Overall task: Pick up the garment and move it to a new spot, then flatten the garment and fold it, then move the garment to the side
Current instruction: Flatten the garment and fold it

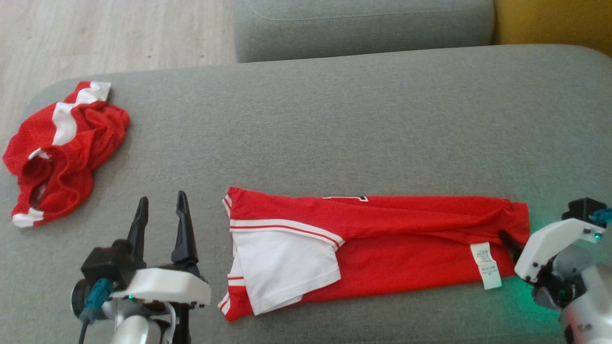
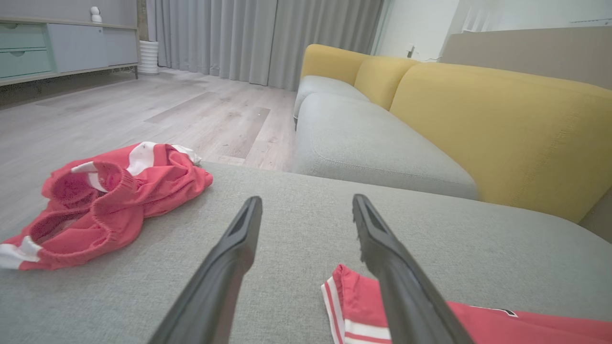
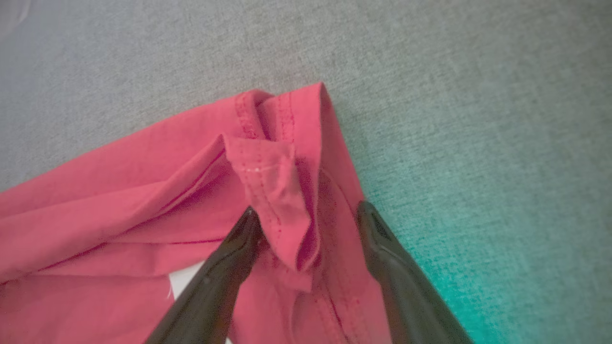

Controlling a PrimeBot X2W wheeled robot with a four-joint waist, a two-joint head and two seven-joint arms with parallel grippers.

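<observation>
The left gripper [image 1: 162, 197] gapes empty, lower left of head view; the folded red garment [image 1: 406, 248] lies lower centre, its white label [image 1: 485, 265] unreadable. Left wrist view: its striped end [image 2: 344, 310] at bottom right. Right wrist view: right gripper [image 3: 307, 209] wide open, hem fold [image 3: 277, 191] mid-frame between its fingers [image 3: 215, 277]

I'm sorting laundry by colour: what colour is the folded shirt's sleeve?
White sleeve with red-striped trim, on a red shirt; head view shows it best.

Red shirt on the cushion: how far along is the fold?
Done: shirt lies flat on the grey cushion, sides folded into a long strip. In hand: right gripper open astride a raised hem corner, not gripping; left gripper open beside the sleeve end. Left: crosswise fold, then moving it aside. A crumpled red garment sits untouched at left.
</observation>
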